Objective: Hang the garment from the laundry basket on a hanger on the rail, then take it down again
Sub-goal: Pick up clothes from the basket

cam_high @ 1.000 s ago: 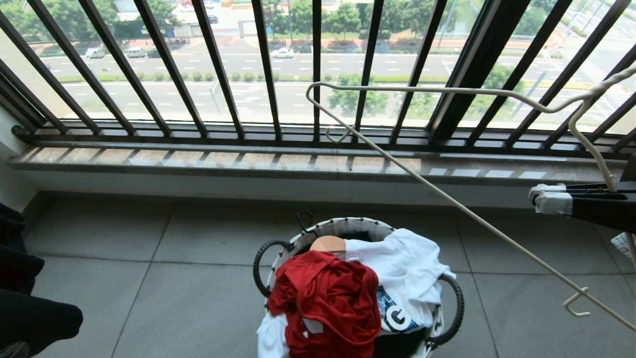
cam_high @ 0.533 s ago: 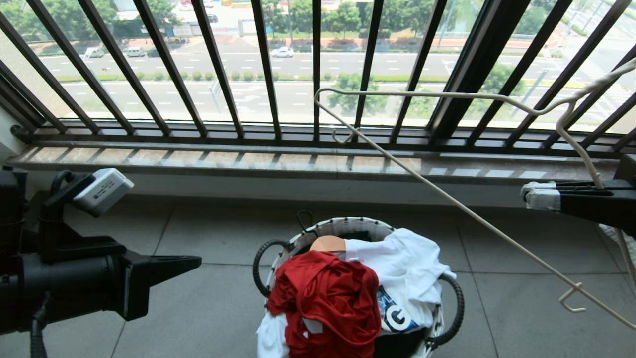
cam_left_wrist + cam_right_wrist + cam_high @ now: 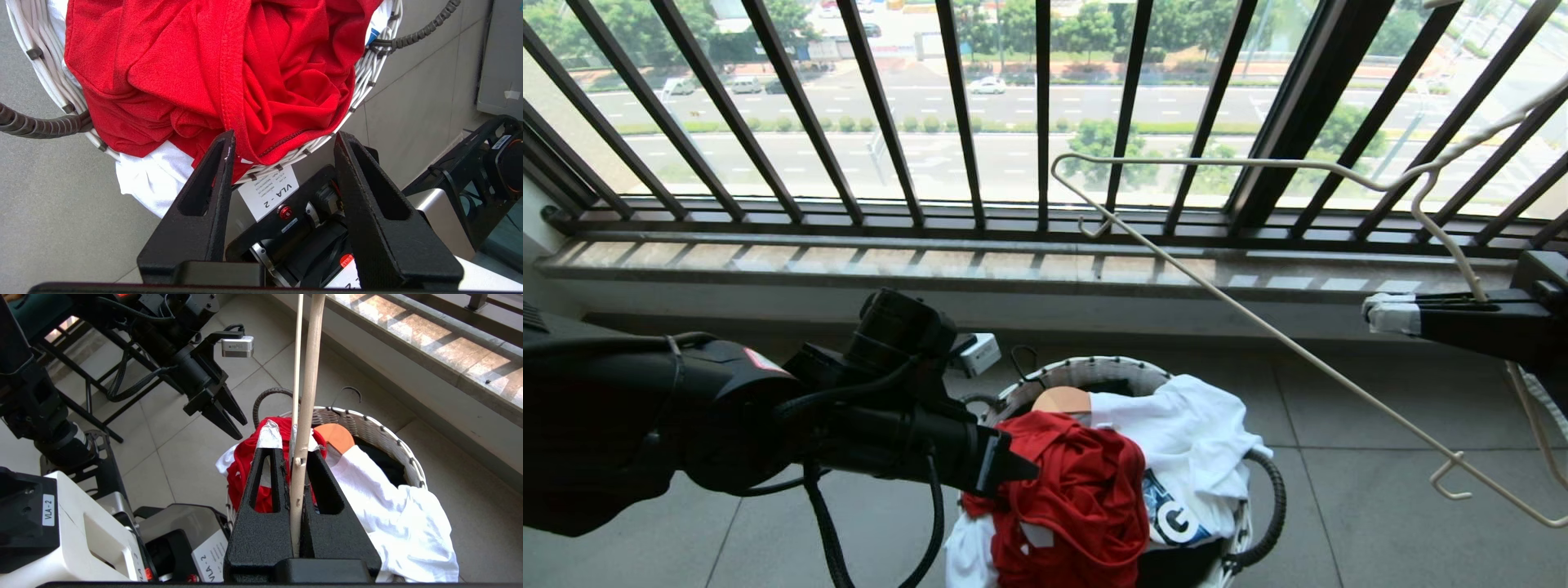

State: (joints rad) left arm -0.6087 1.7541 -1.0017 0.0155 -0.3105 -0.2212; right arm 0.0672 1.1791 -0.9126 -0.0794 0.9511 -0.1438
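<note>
Reaching in from the nine o'clock side of the head view, the left gripper (image 3: 1017,469) hangs just at the near-left edge of the basket (image 3: 1086,371), its jaws spread wide and empty, tips pointing toward three o'clock. The shirt (image 3: 1070,498), a red crumpled heap, lies on top of the load in the basket's left half, directly ahead of those tips; a white shirt (image 3: 1184,441) fills the right half. From the left wrist camera, one finger's tip overlaps the shirt's (image 3: 212,69) lowest fold where it spills over the basket's (image 3: 376,69) woven rim, the other finger stands right at the rim's outer edge; whether either touches cloth I cannot tell. The heap has no clear long axis, only a thick seam running across its top.

At three o'clock, well above and apart from the basket, the right gripper (image 3: 1380,314) is clamped tight on the hanger (image 3: 1258,327), whose long bar slants from eleven o'clock down toward five.

The left arm is plainly the nearer one. I judge the next move to be a short push forward and down into the heap before closing.
</note>
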